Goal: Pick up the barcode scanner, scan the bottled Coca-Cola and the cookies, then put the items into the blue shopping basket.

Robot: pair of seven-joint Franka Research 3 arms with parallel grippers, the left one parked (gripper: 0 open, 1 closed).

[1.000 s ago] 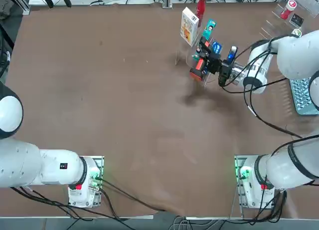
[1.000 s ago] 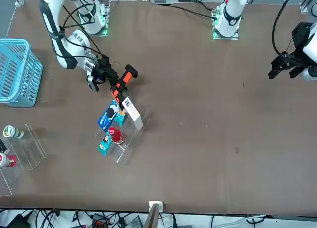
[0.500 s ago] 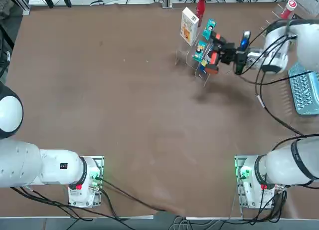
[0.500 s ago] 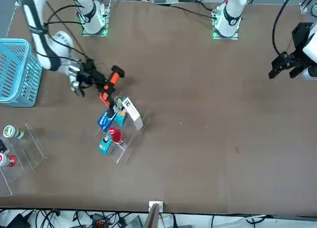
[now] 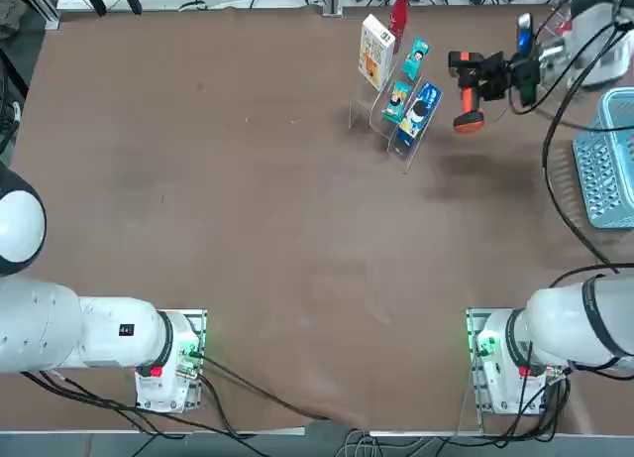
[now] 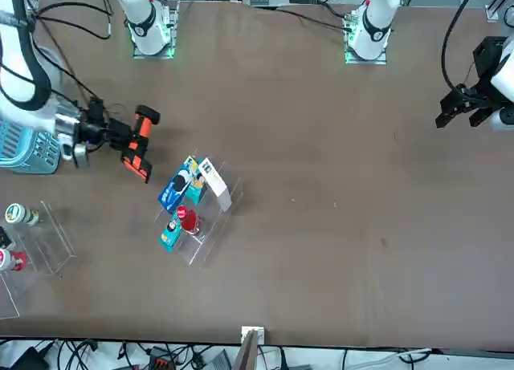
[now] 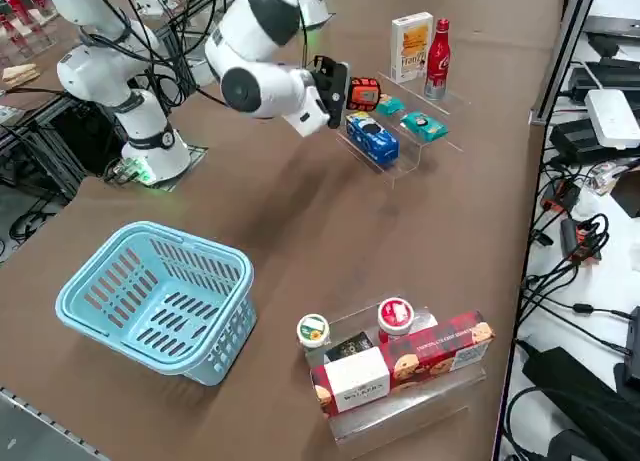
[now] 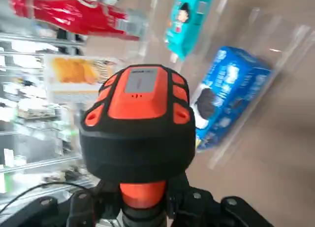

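My right gripper is shut on the orange shaft of the barcode scanner, held in the air to the right of the clear display stand. The scanner fills the wrist view, its black head towards the stand. On that stand are the red bottled Coca-Cola and the white and yellow cookies box, both upright at the back. From the side, the scanner hangs just beside the stand. The blue shopping basket sits on the table at the robot's right, with nothing showing inside.
A blue packet and two teal packets also stand on the display stand. A second clear stand at the far right holds a red-and-white container, a small jar and boxes. Cables run along the table's far edge.
The right arm has carried the scanner away from the display stand, towards the robot's right and the far edge. The grip has not changed, and the items on the stand stayed put.
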